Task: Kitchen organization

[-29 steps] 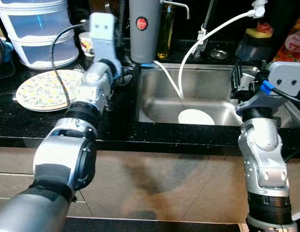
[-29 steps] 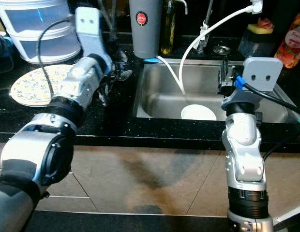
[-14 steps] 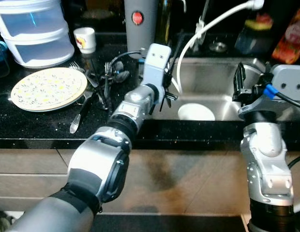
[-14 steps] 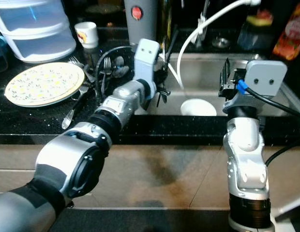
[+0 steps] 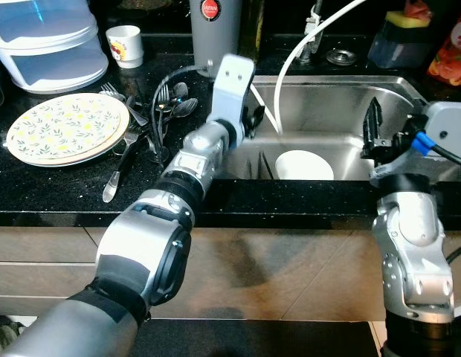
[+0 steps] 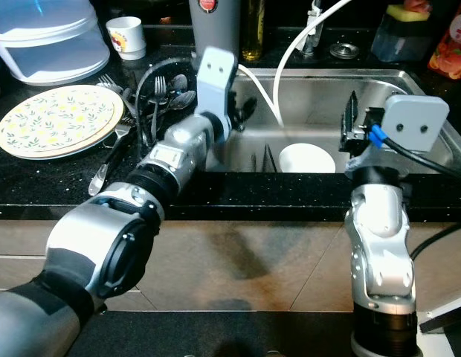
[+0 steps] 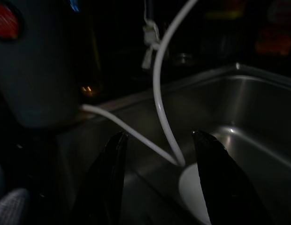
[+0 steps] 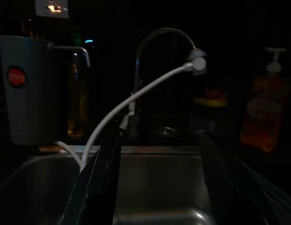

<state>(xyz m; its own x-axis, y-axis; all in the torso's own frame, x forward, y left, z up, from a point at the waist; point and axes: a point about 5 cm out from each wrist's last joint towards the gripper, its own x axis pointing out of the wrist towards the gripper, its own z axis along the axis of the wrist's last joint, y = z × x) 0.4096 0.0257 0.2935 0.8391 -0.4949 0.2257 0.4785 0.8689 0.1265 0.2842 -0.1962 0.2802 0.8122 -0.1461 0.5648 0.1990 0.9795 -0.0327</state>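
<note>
A white bowl sits upright on the floor of the steel sink. A few thin dark utensils lie just left of it. On the black counter to the left are a flower-patterned plate and a pile of forks and spoons. My left gripper hangs over the sink's left rim, open and holding nothing; in its wrist view the fingers frame the bowl. Over the sink's right rim my right gripper stands open and holds nothing.
A white hose curves from the tap into the sink. Along the back stand a grey tumbler, a small cup, a stacked plastic container, a sponge holder and a red bottle.
My left arm swung from the counter beside the plate across to the sink's left rim. Thin dark utensils now lie in the sink by the bowl. The camera shifted; the right arm stayed put.
</note>
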